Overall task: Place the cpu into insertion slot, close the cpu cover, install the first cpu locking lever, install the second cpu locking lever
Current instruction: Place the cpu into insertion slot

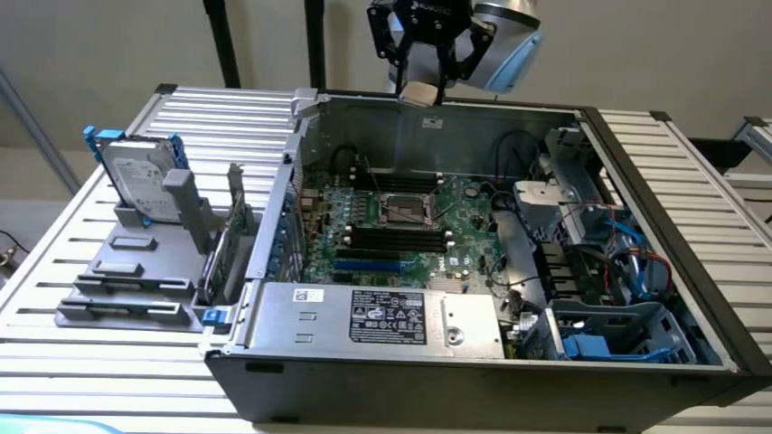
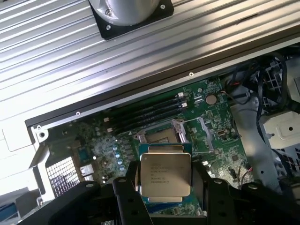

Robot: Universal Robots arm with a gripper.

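End effector [image 1: 420,90] aloft, vert., closed grip

A plain beige wall [image 1: 108,45] stands behind the scene, with two black upright poles [image 1: 223,41] rising in front of it. The surface [image 1: 711,217] is built of ribbed silver metal slats. Light falls soft and even, leaving pale glare on them. At the exterior view's left, a pale floor [image 1: 24,212] lies beyond the surface's edge.

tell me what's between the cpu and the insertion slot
Only bare air; the exterior view shows the cpu hanging above the case, clear of the insertion slot.
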